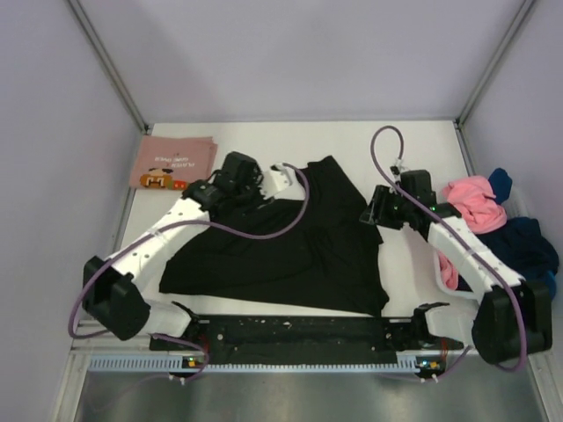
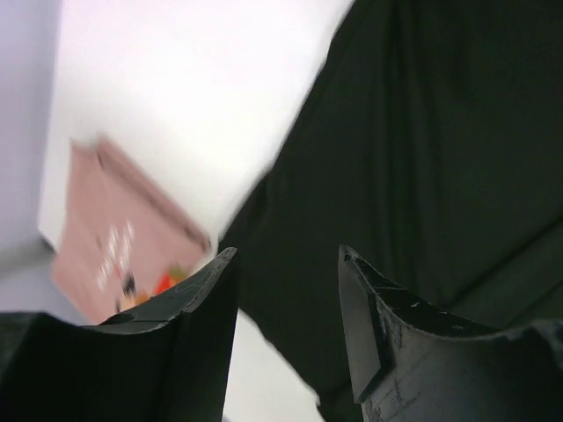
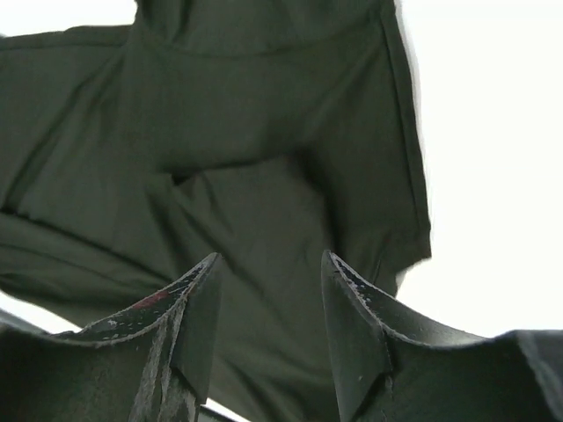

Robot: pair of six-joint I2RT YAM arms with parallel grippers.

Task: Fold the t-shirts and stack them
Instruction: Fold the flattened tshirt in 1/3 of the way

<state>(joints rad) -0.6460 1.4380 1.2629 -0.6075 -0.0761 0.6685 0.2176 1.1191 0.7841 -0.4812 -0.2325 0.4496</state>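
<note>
A black cloth t-shirt lies spread and rumpled across the middle of the white table; the left gripper hovers over its far edge, jaws moderately parted with nothing between them; the right gripper hangs at its right edge, likewise parted and empty; a folded pink t-shirt with a cartoon print sits at the far left corner; a loose heap of pink, navy and blue t-shirts lies at the right.

Lettering on the folded pink t-shirt is upside down but partly readable.
</note>
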